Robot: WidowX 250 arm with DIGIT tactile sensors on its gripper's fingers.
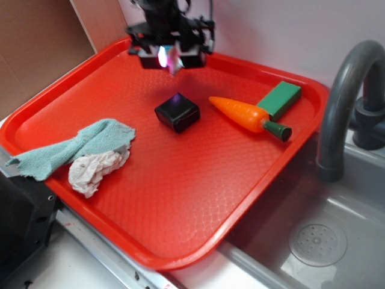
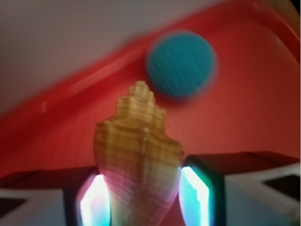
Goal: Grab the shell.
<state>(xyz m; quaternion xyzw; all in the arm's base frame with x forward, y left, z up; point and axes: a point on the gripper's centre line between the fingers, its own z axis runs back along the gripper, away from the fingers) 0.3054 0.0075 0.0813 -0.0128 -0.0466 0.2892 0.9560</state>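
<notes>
The tan-brown spiral shell (image 2: 138,141) sits between my gripper's two glowing pads (image 2: 195,193), its knobby end pointing away from the camera. My gripper (image 2: 141,188) is shut on it, and both pads touch its sides. In the exterior view the gripper (image 1: 170,58) hangs over the far back of the red tray (image 1: 180,198). Only a small pink-lit bit of the shell (image 1: 174,61) shows between the fingers there. The wrist view is blurred.
A blue crocheted ball (image 2: 181,63) lies on the tray just beyond the shell. A black cube (image 1: 177,112), an orange toy carrot (image 1: 243,113), a green block (image 1: 280,99), a teal cloth (image 1: 78,144) and a white rag (image 1: 96,168) lie on the tray. A sink (image 1: 319,241) and grey faucet (image 1: 343,90) stand at the right.
</notes>
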